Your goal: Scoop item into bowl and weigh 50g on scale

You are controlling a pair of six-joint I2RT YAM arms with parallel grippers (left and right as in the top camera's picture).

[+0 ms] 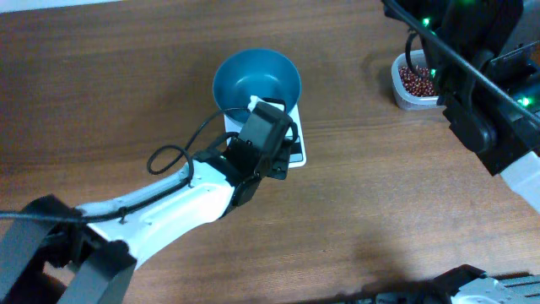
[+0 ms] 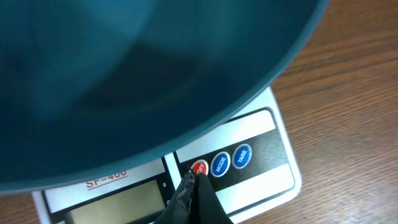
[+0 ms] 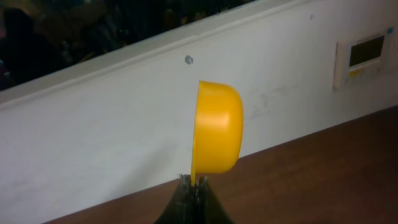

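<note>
Two arms work over the brown wooden bench (image 1: pixel 101 76).

Overhead view:
- The deep round teal-blue plastic bowl (image 1: pixel 256 78) sits on the small white square digital scale (image 1: pixel 298 154) and covers most of its platform. The inside of the bowl looks bare.
- The scale's long axis runs from upper left, under the bowl, to lower right. Its control end pokes out toward the left arm (image 1: pixel 169 203), which reaches in from the lower left.
- The left arm's gripper is hidden beneath the wrist housing here.
- The small dark red-brown beans (image 1: pixel 415 80) lie heaped in a clear rounded plastic tub (image 1: pixel 405 102), well apart to the right, partly under the right arm (image 1: pixel 485 101).

Left wrist view:
- The bowl's rim fills the top of the frame.
- Below it are the grey LCD (image 2: pixel 118 202), with no digits legible, a red round button (image 2: pixel 199 167) and blue round buttons (image 2: pixel 220 163).
- The left gripper (image 2: pixel 194 183) has its fingers pressed together, with the tip on the red button's lower left edge.
- Judgement: it is closed to serve as a single poking point, and is probably powering or zeroing the scale with the bowl aboard so that only the beans count.

Right wrist view:
- The right gripper (image 3: pixel 194 186) pinches the handle of a small yellow plastic scoop (image 3: pixel 216 137).
- The handle axis runs straight up the frame from the gripper. The cup is turned on its side, with its mouth facing frame-left and its dome to the right.
- The inside of the scoop is not visible. Judgement: it is likely empty and parked clear of the bench, in front of a white wall, while the button press is made.
- Scooping is not yet begun.
</note>
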